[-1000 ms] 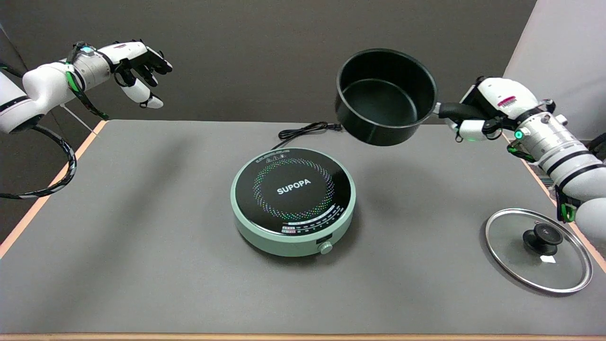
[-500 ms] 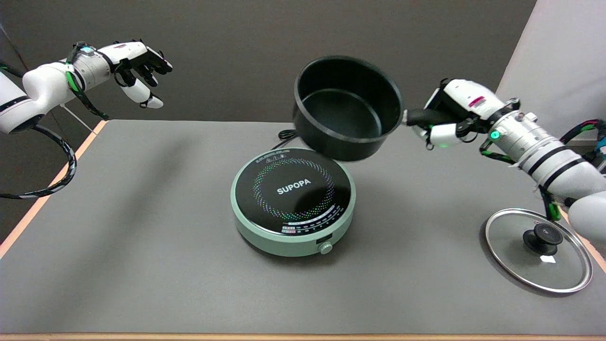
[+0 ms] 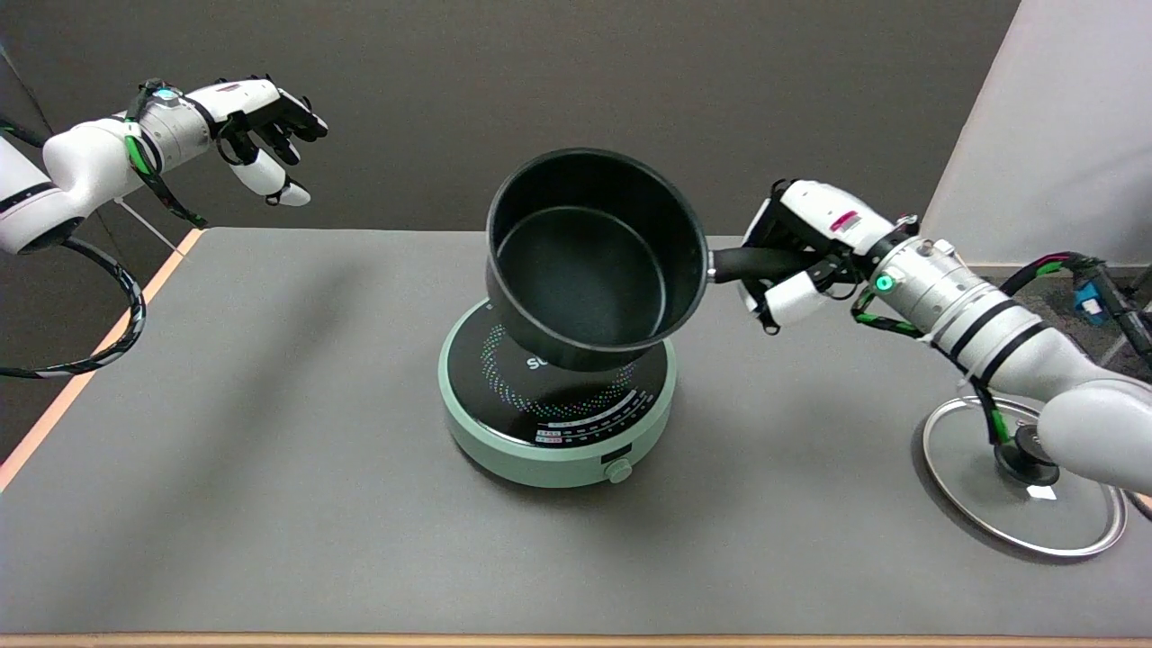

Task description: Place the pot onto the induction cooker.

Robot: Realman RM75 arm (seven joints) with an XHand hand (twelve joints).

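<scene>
the right hand [image 3: 796,261] reaches in from the table's right side, its fingers [image 3: 787,301] wrapped around the straight black handle [image 3: 742,263] of the round black metal pot [image 3: 594,261]. the grip looks full: the white thumb part lies under the handle and the dark fingers close over it from above. the pot hangs in the air over the round mint-green induction cooker with a black glass top [image 3: 558,396], tilted so that its open mouth faces up and toward the table's near edge. in this view its base covers the far part of the cooker's top and hides most of the white lettering there; whether the base touches the glass cannot be told, though the tilt suggests it is not resting flat. the pot is empty inside. the cooker sits near the middle of the grey table [image 3: 270,468], its small knob [image 3: 619,471] facing the near edge. a round glass lid with a metal rim and a black knob [image 3: 1026,490] lies flat near the table's right edge, well apart from the cooker, partly hidden by the white right arm [image 3: 981,333] passing above it.
</scene>
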